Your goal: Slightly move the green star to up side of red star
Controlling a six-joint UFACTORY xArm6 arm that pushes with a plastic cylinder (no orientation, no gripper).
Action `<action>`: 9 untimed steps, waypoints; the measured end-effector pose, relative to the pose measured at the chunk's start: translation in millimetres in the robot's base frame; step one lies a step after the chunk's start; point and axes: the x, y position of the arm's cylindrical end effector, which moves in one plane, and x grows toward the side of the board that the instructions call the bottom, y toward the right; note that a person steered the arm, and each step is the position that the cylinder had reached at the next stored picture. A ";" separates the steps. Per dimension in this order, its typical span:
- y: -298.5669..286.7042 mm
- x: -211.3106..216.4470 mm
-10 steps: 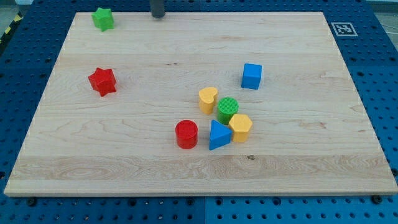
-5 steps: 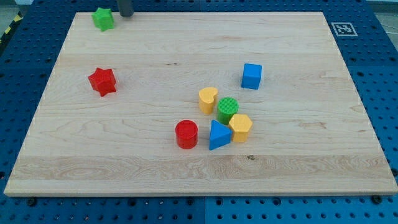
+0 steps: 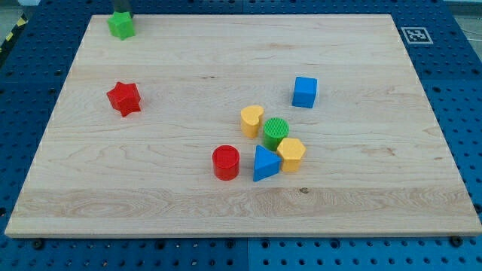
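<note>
The rod has travelled left along the board's top edge; its tip (image 3: pixel 121 13) now sits directly behind the green star (image 3: pixel 120 25), apparently touching. No claw is fitted. The star remains well above the red star (image 3: pixel 124 98), ready for a short downward push.

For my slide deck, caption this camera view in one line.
My tip sits just behind the green star, the red star below.

The green star (image 3: pixel 121 25) lies flat on the tabletop (image 3: pixel 241 188) at the view's top-left corner, directly below my tip (image 3: pixel 120 13) and touching or almost touching it. The red star (image 3: pixel 123 98) lies flat well below my tip, in the view's upper left part, apart from the green star.
</note>
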 end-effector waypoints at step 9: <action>-39.7 6.6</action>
